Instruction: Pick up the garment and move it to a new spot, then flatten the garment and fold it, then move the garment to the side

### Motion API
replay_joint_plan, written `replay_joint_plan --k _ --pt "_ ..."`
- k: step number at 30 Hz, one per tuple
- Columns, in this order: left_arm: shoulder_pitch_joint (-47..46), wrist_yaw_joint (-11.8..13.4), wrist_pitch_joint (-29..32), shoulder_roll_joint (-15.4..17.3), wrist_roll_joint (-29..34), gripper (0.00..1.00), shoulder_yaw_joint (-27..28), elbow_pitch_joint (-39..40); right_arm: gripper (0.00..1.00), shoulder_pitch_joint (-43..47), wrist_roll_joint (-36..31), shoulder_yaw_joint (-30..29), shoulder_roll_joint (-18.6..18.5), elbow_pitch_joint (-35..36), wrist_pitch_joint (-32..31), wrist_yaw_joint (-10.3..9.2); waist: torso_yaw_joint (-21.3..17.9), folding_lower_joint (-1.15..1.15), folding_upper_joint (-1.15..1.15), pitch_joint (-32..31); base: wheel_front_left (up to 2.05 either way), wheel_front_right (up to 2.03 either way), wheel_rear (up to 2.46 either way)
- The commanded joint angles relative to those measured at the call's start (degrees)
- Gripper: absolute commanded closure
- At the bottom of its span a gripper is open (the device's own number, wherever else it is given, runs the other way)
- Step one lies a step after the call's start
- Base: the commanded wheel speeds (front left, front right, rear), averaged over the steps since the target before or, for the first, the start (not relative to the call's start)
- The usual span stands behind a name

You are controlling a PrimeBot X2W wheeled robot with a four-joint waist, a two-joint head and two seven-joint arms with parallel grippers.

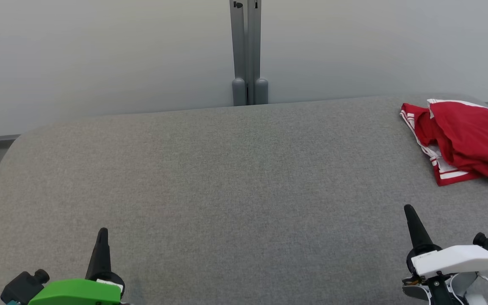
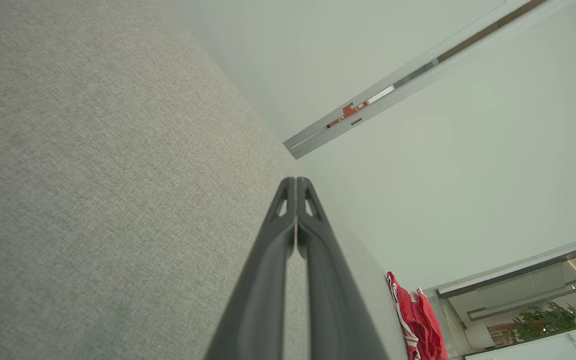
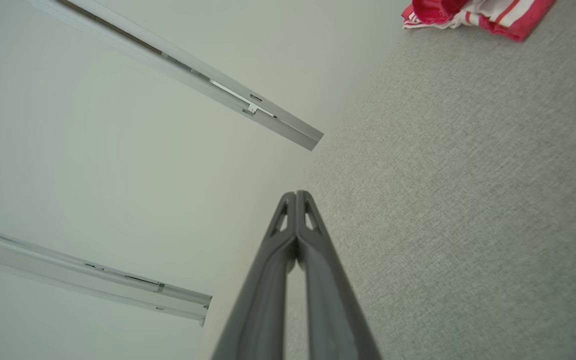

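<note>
1. My left pincer (image 1: pixel 102 232) is hovering over the near left part of the bench (image 1: pixel 227 178). Its two dark fingers are pressing flat together and gripping nothing.
2. My right pincer (image 1: pixel 408 209) is hanging over the near right part of the bench. It too is squeezing tight on nothing.
3. The garment (image 1: pixel 464 135) is lying at the far right corner of the bench. It is showing as red cloth with white stripes along one hem and a white band at its back edge. It is bunching in a loose, creased heap, and its right side is running off the head view.
4. It is sitting beyond my right pincer, a little to the right and well apart from the fingertips. It is lying much farther from my left pincer, diagonally across the grey top.
5. A grey post (image 1: pixel 247 51) is standing behind the middle of the far edge, against a pale wall.
</note>
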State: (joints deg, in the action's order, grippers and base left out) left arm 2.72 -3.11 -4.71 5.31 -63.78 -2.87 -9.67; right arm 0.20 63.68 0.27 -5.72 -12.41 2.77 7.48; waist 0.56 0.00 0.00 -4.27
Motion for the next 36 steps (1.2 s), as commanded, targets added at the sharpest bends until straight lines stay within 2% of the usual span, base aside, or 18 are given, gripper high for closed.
replay_joint_plan --k 1,36 --pt "-1.8 -0.7 0.3 0.6 -1.6 1.0 0.4 0.2 1.0 -1.7 1.6 -0.4 0.1 0.3 -0.3 0.02 0.0 0.0 0.0 0.1 0.0 0.0 0.0" --pt "-6.7 -2.8 4.5 1.4 -21.6 1.0 2.8 -2.3 1.0 -5.2 19.9 -3.1 0.7 -1.1 -4.9 0.02 -0.3 0.0 0.0 2.4 0.0 0.0 0.0"
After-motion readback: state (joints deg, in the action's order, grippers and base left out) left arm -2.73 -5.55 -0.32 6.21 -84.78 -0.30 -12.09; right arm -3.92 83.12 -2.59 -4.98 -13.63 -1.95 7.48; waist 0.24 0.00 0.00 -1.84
